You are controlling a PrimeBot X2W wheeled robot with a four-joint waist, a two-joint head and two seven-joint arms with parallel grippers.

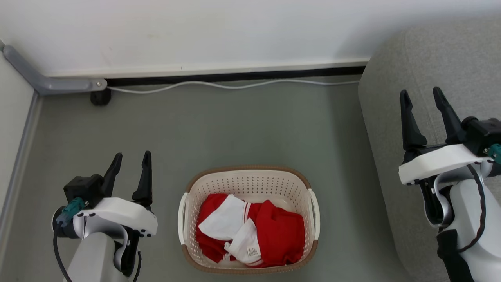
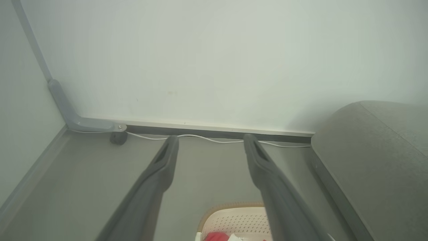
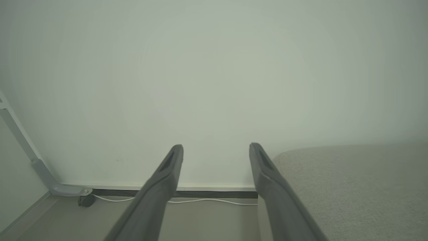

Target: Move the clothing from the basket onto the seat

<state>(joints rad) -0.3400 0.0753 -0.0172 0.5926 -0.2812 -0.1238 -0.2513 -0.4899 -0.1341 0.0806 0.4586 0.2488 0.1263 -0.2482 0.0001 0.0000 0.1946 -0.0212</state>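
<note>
Head view: left tool [image 1: 132,154] at lower left above the floor [image 1: 235,129], fingers spread wide, gripping nothing, touching nothing. Right tool [image 1: 420,92] at right, raised over the seat [image 1: 430,55], likewise spread wide and empty. Between them, on the floor, the basket [image 1: 250,182]. Inside it, the clothing [image 1: 280,231], crumpled red with white panels, heaped toward the near side. Basket near the seat's rounded edge, not touching it, apart from both tools. White cable [image 1: 235,84] along the foot of the wall [image 1: 235,31].

Left wrist view: left tool [image 2: 211,137] wide apart, nothing between the fingers. Below, the basket's far rim [image 2: 234,205] and a scrap of the clothing [image 2: 215,237] at the bottom edge. Seat [image 2: 378,150] to the right.

Right wrist view: right tool [image 3: 216,146] wide apart, empty, facing the wall. Seat [image 3: 351,184] at lower right, cable [image 3: 207,201] behind the fingers.
</note>
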